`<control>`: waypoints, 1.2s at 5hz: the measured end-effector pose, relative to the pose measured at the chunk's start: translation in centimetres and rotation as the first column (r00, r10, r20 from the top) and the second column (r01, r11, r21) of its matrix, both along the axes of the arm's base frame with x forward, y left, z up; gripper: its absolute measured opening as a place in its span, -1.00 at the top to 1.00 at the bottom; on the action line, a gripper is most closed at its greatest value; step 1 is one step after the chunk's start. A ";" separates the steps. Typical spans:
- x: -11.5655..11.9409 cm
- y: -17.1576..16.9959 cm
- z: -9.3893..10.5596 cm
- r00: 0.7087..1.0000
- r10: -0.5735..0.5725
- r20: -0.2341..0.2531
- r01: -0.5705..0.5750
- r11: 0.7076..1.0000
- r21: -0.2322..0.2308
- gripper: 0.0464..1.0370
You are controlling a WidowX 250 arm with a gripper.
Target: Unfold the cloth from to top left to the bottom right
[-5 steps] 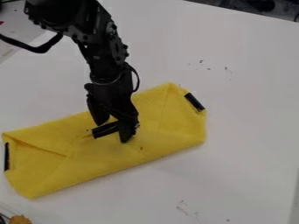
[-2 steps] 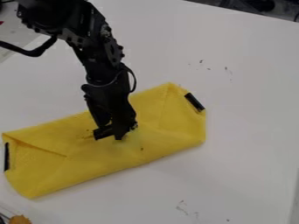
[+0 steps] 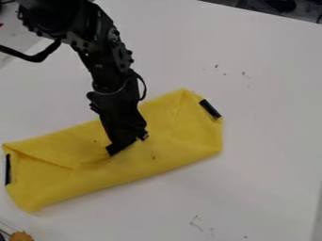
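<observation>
The yellow cloth (image 3: 179, 141) lay on the pale desk (image 3: 264, 103), folded into a long, wide band that ran at a slant from the lower left of the camera view up toward the middle. The black arm (image 3: 107, 56) came in from the upper left and sloped down to the cloth, and the hand (image 3: 126, 143) pointed down at the middle part of the band. The hand was closed, its fingers together, gripping the cloth at the short dark strip (image 3: 112, 150) on the middle flap. A low crease ran through the yellow fabric to the left of the fingertips.

The cloth's two ends were folded inward, with slanting fold lines at each. A black strip (image 3: 210, 108) sat at the upper right corner, and another black strip (image 3: 7, 168) stood nearly upright along the left end. The cloth was still folded, its long lower edge running from the bottom left corner up to the right end.

A black cable (image 3: 39, 57) looped out from the arm to the left edge of the view. Small dark marks (image 3: 244, 74) dotted the desk to the right of the arm, with more below the cloth. An orange-brown thing (image 3: 22, 236) showed at the bottom left edge.
</observation>
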State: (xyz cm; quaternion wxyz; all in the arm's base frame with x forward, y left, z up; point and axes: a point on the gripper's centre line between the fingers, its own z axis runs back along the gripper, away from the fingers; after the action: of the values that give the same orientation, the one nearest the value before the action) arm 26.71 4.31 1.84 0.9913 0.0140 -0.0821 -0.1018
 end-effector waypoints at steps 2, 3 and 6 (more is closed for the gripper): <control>-0.1 -1.4 2.8 0.999 -0.021 0.042 0.018 0.997 0.074 0.98; -1.3 -2.9 4.6 0.999 -0.023 0.039 0.019 0.995 0.098 0.98; -5.5 -8.1 2.3 0.995 0.077 0.062 -0.075 0.996 -0.037 0.98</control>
State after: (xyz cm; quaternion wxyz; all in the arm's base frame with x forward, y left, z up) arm 21.19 -3.82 4.10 0.9915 0.0030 -0.1146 -0.0620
